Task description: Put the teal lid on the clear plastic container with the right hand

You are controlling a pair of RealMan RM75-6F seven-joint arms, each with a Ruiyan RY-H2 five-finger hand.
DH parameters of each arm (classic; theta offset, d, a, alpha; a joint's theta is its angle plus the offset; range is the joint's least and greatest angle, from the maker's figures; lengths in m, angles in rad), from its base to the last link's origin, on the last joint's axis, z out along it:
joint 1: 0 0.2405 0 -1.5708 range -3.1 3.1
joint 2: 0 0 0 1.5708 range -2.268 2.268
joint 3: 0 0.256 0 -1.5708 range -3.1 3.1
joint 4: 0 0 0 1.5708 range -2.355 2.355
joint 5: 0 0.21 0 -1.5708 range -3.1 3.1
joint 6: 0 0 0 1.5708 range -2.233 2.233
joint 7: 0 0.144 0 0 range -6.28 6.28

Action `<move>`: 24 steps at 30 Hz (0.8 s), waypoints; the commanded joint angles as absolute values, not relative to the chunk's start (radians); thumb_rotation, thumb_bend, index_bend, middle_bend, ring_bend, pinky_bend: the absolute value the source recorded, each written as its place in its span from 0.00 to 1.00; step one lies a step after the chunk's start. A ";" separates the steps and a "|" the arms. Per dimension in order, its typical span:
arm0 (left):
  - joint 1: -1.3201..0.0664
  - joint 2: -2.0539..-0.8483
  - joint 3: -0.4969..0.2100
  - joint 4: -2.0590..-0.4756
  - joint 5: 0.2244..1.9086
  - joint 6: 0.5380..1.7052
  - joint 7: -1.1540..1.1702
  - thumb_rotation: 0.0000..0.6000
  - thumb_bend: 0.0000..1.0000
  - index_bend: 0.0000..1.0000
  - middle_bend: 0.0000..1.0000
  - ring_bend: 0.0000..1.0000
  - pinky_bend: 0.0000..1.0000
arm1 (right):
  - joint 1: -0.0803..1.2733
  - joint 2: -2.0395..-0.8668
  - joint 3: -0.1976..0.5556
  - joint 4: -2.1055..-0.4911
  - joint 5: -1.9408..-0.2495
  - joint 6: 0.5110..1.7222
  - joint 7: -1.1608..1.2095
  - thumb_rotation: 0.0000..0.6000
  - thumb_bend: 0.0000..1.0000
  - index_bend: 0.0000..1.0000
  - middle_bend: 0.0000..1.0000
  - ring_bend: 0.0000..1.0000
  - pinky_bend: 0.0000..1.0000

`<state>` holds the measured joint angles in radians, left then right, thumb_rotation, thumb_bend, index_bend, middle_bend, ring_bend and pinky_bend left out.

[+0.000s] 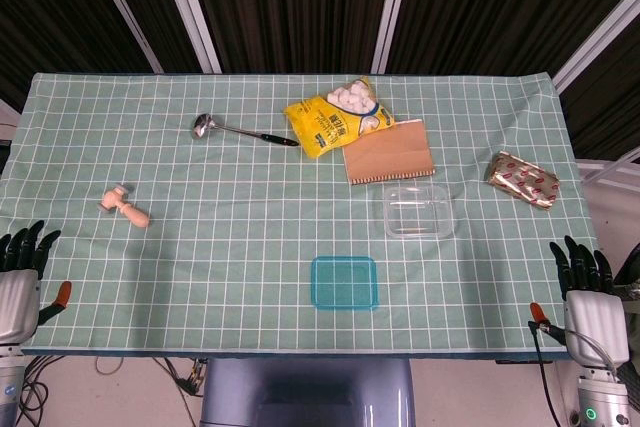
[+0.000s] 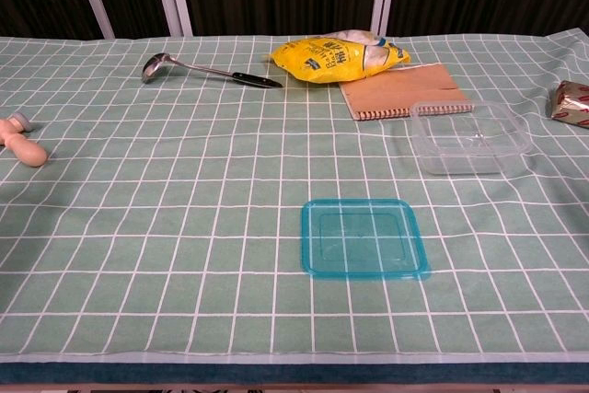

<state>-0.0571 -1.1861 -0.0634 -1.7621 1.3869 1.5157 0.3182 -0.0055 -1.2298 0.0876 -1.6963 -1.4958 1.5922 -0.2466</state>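
Nothing is done yet: the teal lid (image 1: 344,282) is lying flat on the table (image 1: 200,267), near the uncovered clear container (image 1: 418,211). The right hand (image 1: 590,292) is waiting at the table's edge, seemingly empty, fingers spread.

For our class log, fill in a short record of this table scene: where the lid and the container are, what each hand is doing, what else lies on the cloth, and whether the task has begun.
lid: flat teal square plastic lid lies on the cloth near the front edge, untouched
container: clear square plastic container, open, behind and right of the lid, apart from it
right hand: right hand at the table's front right corner, holding nothing
left hand: left hand at the front left corner, holding nothing
other items: metal ladle, yellow snack bag, brown spiral notebook, foil packet, wooden mallet
progress: not begun
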 commanded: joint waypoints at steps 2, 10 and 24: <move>-0.058 -1.187 -0.063 -1.762 1.387 1.514 0.322 1.00 0.36 0.13 0.00 0.00 0.00 | -0.006 -1.231 0.088 -1.696 -1.495 1.594 -0.250 1.00 0.29 0.00 0.00 0.00 0.00; -0.054 -1.188 -0.058 -1.763 1.403 1.528 0.324 1.00 0.36 0.13 0.00 0.00 0.00 | -0.010 -1.221 0.076 -1.715 -1.512 1.597 -0.247 1.00 0.29 0.00 0.00 0.00 0.00; -0.047 -1.183 -0.058 -1.777 1.406 1.537 0.310 1.00 0.36 0.13 0.00 0.00 0.00 | 0.000 -1.207 0.055 -1.728 -1.525 1.560 -0.227 1.00 0.29 0.00 0.00 0.00 0.00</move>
<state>-0.0477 -1.1830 -0.0581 -1.7759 1.4071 1.5371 0.3110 -0.0032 -1.2078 0.0574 -1.7289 -1.5239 1.5659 -0.2300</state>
